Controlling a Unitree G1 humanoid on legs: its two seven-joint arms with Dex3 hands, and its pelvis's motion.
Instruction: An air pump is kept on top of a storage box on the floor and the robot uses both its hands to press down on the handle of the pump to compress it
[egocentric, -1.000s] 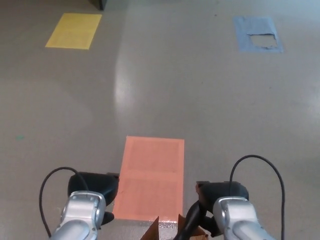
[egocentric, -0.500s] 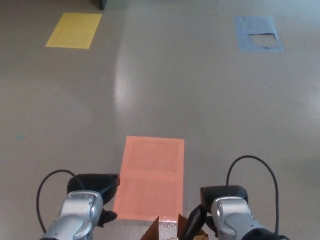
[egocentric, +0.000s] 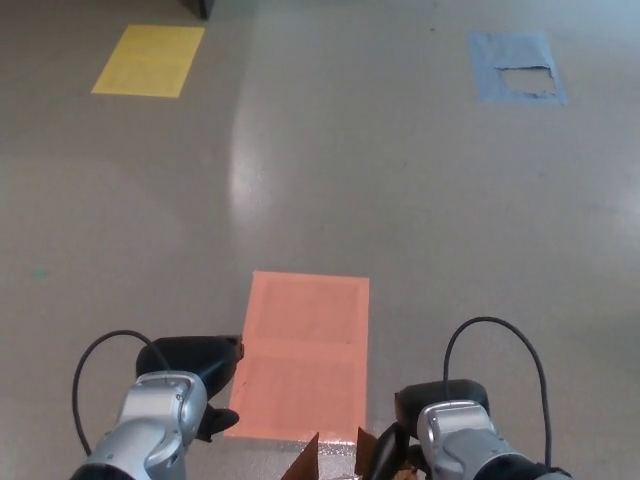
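Pressing well here meant, in my judgement, pushing straight down with equal force on both sides. Only a dark part, perhaps the pump handle (egocentric: 385, 452), showed at the bottom edge, beside the brown box flaps (egocentric: 305, 463). The right hand (egocentric: 440, 394) was just beside it, the left hand (egocentric: 190, 361) further apart; whether they gripped could not be told. An orange floor patch (egocentric: 305, 340) lay beyond.
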